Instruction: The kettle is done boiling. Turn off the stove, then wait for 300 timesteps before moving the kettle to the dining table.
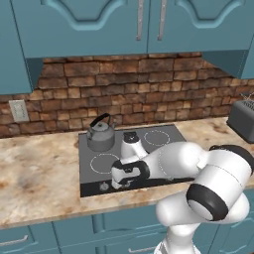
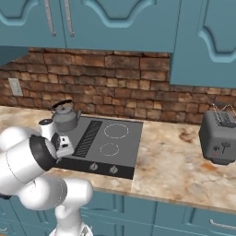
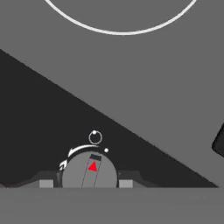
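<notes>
The grey kettle (image 1: 100,135) (image 2: 65,119) stands on the back left burner of the stove (image 1: 166,149) (image 2: 120,146). My arm bends down over the stove's front left. In the hand view my gripper (image 3: 85,183) sits on a round grey front knob (image 3: 89,171) with a red pointer, one dark fingertip (image 3: 46,183) against each side of it. From the left base view my gripper (image 1: 118,184) is down at the stove's black front strip. The dining table is out of view.
A boxy grey toaster (image 1: 242,119) (image 2: 220,136) stands on the marbled counter (image 1: 39,183) to the right of the stove. Brick wall and teal cabinets rise behind. Other front knobs (image 2: 93,167) show on the stove's strip. A wall outlet (image 1: 19,110) is at the far left.
</notes>
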Motion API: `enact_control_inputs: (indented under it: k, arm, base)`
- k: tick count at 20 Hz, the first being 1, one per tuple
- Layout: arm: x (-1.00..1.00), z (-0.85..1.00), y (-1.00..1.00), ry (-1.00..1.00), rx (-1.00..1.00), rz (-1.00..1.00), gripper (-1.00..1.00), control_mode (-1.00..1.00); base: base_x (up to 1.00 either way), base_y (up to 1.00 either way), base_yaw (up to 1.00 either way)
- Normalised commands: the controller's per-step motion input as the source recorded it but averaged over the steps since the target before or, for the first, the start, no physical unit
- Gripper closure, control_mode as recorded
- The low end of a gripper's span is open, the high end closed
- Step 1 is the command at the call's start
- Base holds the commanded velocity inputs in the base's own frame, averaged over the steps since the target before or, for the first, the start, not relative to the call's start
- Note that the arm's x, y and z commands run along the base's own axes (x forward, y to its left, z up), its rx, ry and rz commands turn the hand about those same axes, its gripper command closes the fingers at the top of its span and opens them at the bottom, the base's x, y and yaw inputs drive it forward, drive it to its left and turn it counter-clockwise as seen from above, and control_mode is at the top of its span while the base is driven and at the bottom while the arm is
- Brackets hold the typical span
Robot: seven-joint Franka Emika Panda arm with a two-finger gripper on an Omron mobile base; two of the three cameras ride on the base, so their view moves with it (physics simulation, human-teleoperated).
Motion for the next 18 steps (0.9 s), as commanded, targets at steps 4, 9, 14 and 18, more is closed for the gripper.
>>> enact_control_inputs:
  k: [4,9,14,18]
  arm:
    - [-0.01,-0.20,0.00,-0.04,0.00,-0.37,1.00,-1.00]
    - [-0.02,-0.22,-0.01,-0.03,0.00,-0.36,1.00,-1.00]
    - [-0.11,-0.15,-0.04,-0.01,0.03,-0.31,1.00,-1.00]
    - [-0.14,-0.08,-0.09,0.00,0.07,-0.25,-1.00,-1.00]
  base:
    - [0.00,0.00,0.00]
    - [0.00,0.00,0.00]
    - [0.00,0.00,0.00]
    - [0.00,0.00,0.00]
